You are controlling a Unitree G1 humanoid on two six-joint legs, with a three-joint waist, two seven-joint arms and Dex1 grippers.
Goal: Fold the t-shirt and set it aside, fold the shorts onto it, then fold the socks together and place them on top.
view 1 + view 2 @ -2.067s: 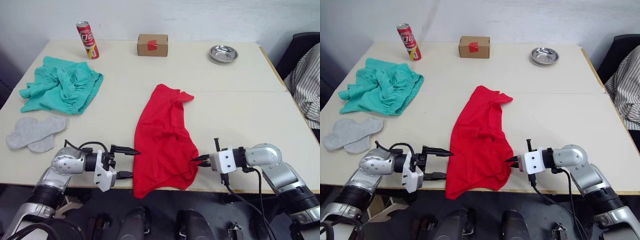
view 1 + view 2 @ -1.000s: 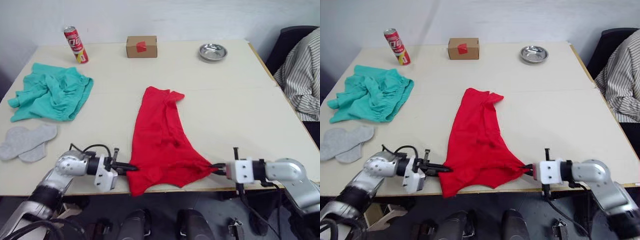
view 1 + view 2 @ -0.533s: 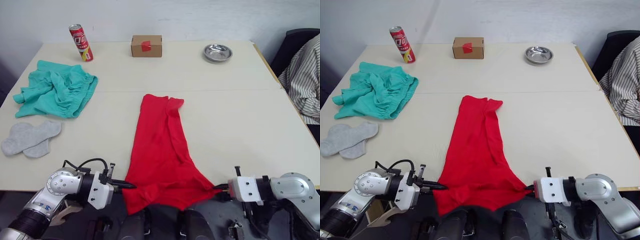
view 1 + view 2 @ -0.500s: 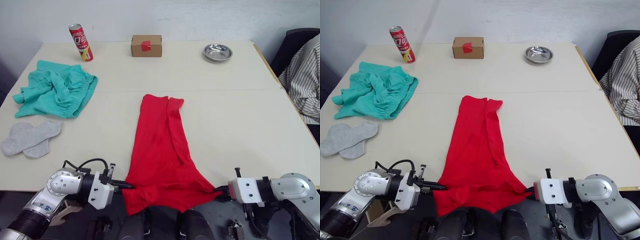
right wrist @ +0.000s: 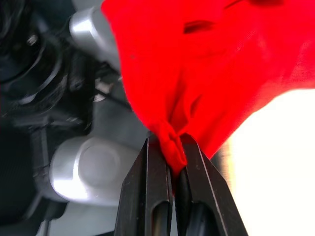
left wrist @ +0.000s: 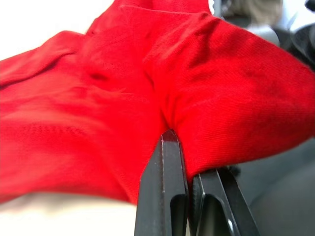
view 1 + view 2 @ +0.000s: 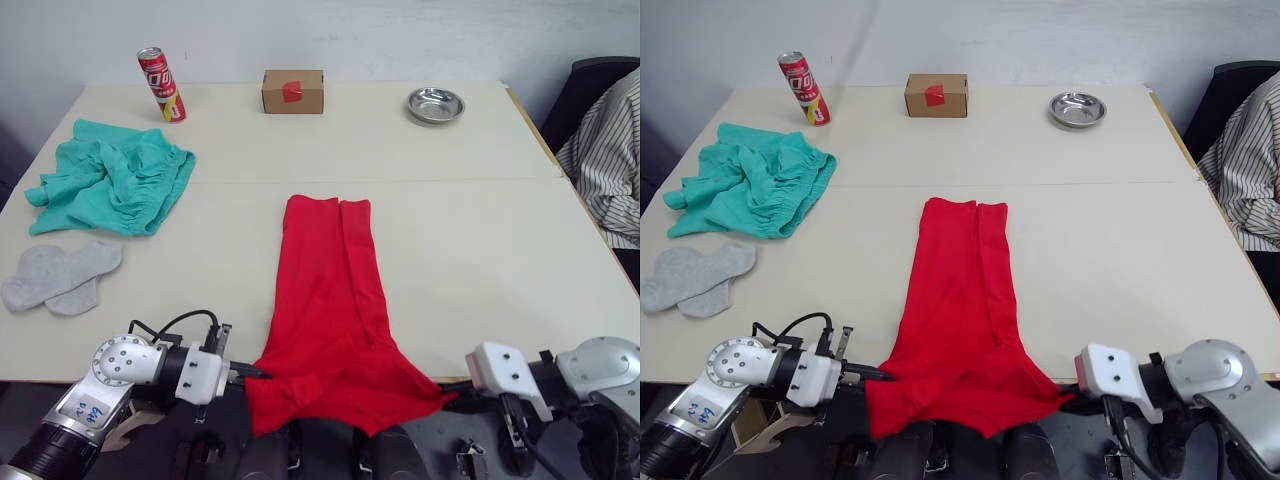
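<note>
Your left fingers (image 6: 184,147) and right fingers (image 5: 170,147) each pinch the shirt (image 7: 325,300) hem, off the counter (image 7: 470,250) edge

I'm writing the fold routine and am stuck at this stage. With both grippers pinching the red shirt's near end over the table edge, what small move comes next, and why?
Probably lift both corners and carry them forward toward the far end. The left gripper and right gripper are each shut on the t-shirt, which lies stretched long with its near end hanging off the table.

Table (image 7: 480,230) bears t-shirt (image 7: 330,290), shorts (image 7: 110,185), socks (image 7: 60,275).
</note>
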